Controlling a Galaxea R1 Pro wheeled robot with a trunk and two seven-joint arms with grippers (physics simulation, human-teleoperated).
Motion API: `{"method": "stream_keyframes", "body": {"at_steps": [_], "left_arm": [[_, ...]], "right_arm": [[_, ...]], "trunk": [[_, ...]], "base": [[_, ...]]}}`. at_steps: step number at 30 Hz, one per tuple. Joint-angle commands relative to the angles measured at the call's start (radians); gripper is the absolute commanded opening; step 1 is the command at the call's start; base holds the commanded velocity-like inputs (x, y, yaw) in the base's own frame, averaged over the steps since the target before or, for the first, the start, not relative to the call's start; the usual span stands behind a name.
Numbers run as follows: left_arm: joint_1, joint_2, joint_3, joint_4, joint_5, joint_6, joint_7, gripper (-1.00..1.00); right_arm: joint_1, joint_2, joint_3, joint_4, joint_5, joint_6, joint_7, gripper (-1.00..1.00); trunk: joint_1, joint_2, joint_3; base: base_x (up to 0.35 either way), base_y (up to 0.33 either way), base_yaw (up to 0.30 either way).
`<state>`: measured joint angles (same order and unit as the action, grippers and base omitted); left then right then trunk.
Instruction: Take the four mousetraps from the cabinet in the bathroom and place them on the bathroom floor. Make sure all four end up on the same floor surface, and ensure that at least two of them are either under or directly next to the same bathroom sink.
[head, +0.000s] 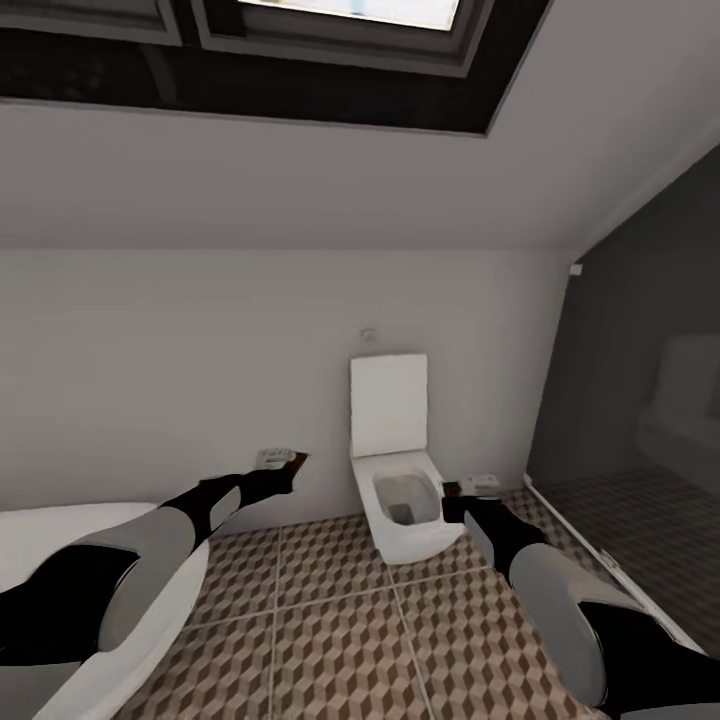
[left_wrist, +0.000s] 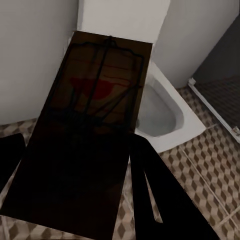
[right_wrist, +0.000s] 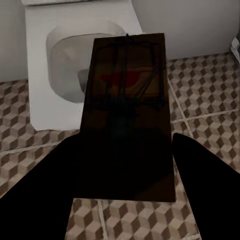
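— Where are the traps?
— Left gripper (head: 290, 462) pinches one trap (left_wrist: 85, 130); right gripper (head: 455, 490) pinches another trap (right_wrist: 127, 115); both up over the floor (head: 330, 620), near the toilet (head: 405, 500).
— Any wires?
— The wrist views show them; head view's too far.

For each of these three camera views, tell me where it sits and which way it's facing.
Head view: on the robot's head, facing forward and down at the toilet; both arms show.
Left wrist view: near the left gripper, along its fingers; held mousetrap.
Right wrist view: near the right gripper; held trap.
All three share the toilet and tiled floor.
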<state>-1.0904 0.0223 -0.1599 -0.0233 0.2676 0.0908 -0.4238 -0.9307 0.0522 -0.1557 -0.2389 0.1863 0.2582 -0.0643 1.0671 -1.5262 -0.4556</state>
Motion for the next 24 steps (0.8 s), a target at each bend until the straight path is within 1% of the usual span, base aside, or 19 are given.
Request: {"method": "stream_keyframes", "body": {"at_steps": [1,24], "left_arm": [[0.0,0.0,-0.007,-0.002,0.007,0.006,-0.001,-1.0],[0.0,0.0,-0.007,-0.001,0.007,0.006,-0.001,-1.0]], "right_arm": [[0.0,0.001,-0.008,-0.002,0.01,0.006,0.0,-1.0],[0.0,0.002,-0.008,-0.002,0.009,0.006,0.0,-1.0]], "trunk": [[0.0,-0.001,-0.001],[0.0,-0.001,-0.001]], "base": [[0.0,0.0,0.299],[0.0,0.0,0.299]]}}
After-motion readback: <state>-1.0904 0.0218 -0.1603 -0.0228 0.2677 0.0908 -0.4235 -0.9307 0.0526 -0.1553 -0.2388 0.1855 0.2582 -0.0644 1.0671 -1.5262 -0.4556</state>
